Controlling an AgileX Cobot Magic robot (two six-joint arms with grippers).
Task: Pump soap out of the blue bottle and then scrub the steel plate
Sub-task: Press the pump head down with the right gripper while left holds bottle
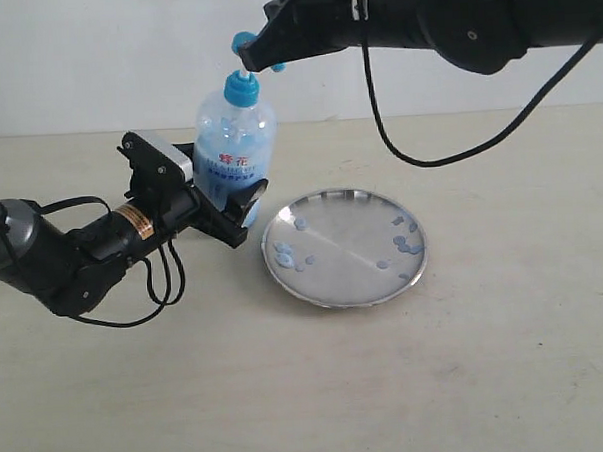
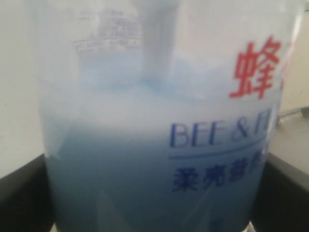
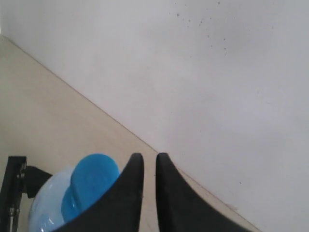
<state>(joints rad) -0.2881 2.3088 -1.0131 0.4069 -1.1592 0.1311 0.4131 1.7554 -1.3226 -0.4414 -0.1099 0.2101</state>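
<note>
The blue bottle (image 1: pixel 235 139) stands upright on the table, left of the steel plate (image 1: pixel 344 247). My left gripper (image 1: pixel 232 204) is shut on the bottle's lower body. In the left wrist view the bottle (image 2: pixel 159 145) fills the frame, with a black finger (image 2: pixel 21 193) on each side. My right gripper (image 1: pixel 250 58) is shut with nothing between its fingers, and its tip sits at the bright blue pump head (image 1: pixel 243 83). The right wrist view shows the gripper (image 3: pixel 149 162) beside and over the pump head (image 3: pixel 91 181). Pale blue soap droplets (image 1: pixel 406 243) dot the plate.
The pale table (image 1: pixel 488 378) stretches round the plate. A white wall (image 1: pixel 94 55) stands behind the bottle. A black cable (image 1: pixel 398 147) hangs from the right arm above the plate's far side. The left arm's cables (image 1: pixel 159 282) lie on the table.
</note>
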